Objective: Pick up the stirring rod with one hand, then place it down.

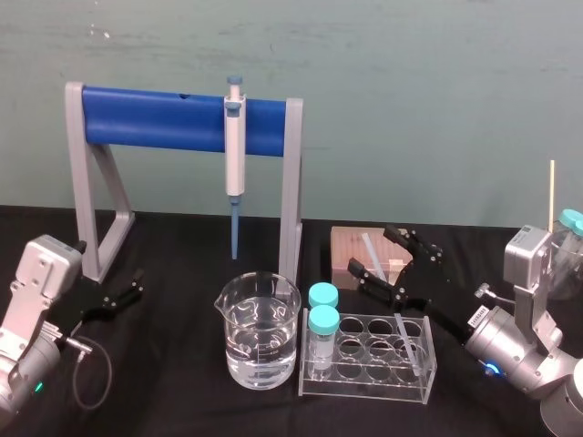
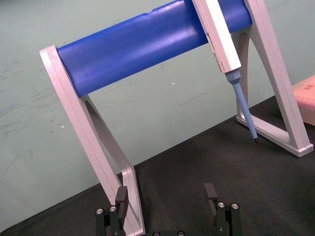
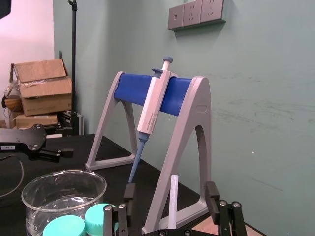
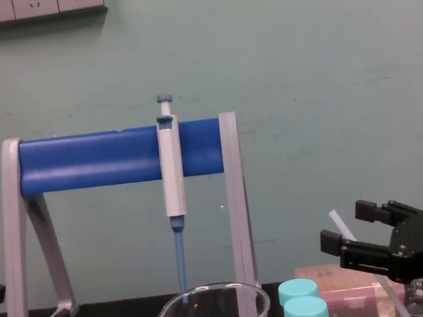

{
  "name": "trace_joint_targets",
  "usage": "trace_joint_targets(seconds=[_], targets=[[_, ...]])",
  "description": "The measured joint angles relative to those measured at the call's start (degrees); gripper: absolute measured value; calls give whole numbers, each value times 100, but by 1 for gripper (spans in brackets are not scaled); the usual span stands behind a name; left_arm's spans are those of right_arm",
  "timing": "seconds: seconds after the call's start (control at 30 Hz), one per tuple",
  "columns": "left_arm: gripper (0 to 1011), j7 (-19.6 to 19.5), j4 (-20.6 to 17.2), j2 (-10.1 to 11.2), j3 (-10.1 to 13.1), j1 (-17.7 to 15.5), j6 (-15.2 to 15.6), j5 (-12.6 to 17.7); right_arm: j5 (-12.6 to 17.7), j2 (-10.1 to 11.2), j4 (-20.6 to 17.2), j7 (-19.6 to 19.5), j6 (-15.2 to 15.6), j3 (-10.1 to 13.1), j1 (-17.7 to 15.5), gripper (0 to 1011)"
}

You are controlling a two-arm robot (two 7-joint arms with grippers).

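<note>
Right pincer (image 1: 370,248) is spread, straddling the stirring rod (image 3: 173,196), just let go. Rod leans near-upright in rack (image 1: 364,388) on surface. Left pincer (image 1: 137,284) is spread, parked well apart.

A pipette (image 1: 235,150) hangs on the blue stand (image 1: 155,118) behind a beaker (image 1: 260,339).

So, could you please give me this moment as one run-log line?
phase: release | right gripper: open, straddling rod | rod: leaning in rack | left gripper: open, parked left
</note>
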Motion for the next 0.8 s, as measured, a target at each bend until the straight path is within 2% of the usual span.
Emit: trace_joint_targets(seconds=[0.2, 0.5, 0.8], targets=[[1000, 0, 0, 0, 0, 0, 0, 0, -1, 0, 0, 3, 0, 0, 0, 1003], [1000, 0, 0, 0, 0, 0, 0, 0, -22, 4, -34, -15, 1, 3, -4, 1000], [1000, 0, 0, 0, 0, 0, 0, 0, -80, 44, -444, -228, -144, 148, -132, 1000]])
